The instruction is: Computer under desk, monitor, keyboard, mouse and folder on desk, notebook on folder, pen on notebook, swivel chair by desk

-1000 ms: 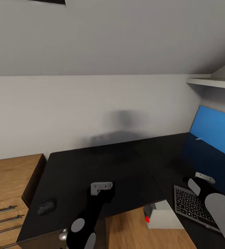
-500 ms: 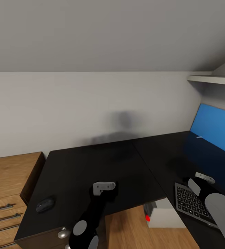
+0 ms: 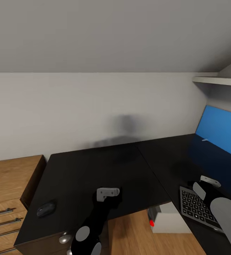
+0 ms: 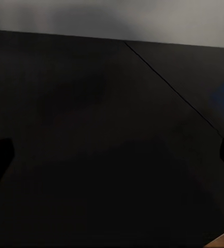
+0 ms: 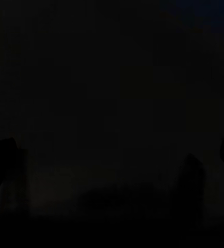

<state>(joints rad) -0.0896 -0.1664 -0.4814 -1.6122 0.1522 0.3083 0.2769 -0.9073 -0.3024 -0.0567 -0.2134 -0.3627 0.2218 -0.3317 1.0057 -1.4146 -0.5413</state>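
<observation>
The glossy black tabletop (image 3: 94, 170) bends in an L under a plain white wall and a sloped grey ceiling. A light wooden chest of drawers (image 3: 5, 191) stands against its left end, a white shelf (image 3: 218, 80) hangs high at the right, and a long blue wall panel (image 3: 220, 131) runs below it. Wood floor (image 3: 129, 233) shows in the tabletop's inner corner.

Since a second ago my head has tipped a little, so the whole scene sits slightly higher; nothing on the surface has shifted.

The dark rounded mouse (image 3: 46, 209) lies near the tabletop's left front edge. The slim grey keyboard (image 3: 197, 209) with dark keys lies flat on the right wing, partly covered by my right arm. The light grey computer (image 3: 165, 221) box with its red dot stands on the floor under the tabletop edge. A round silver knob (image 3: 65, 239) catches light on a drawer.

My left jaws (image 3: 108, 193) hover over the tabletop's middle, my right jaws (image 3: 209, 181) just past the keyboard's far edge; I cannot tell whether either pair is open.
</observation>
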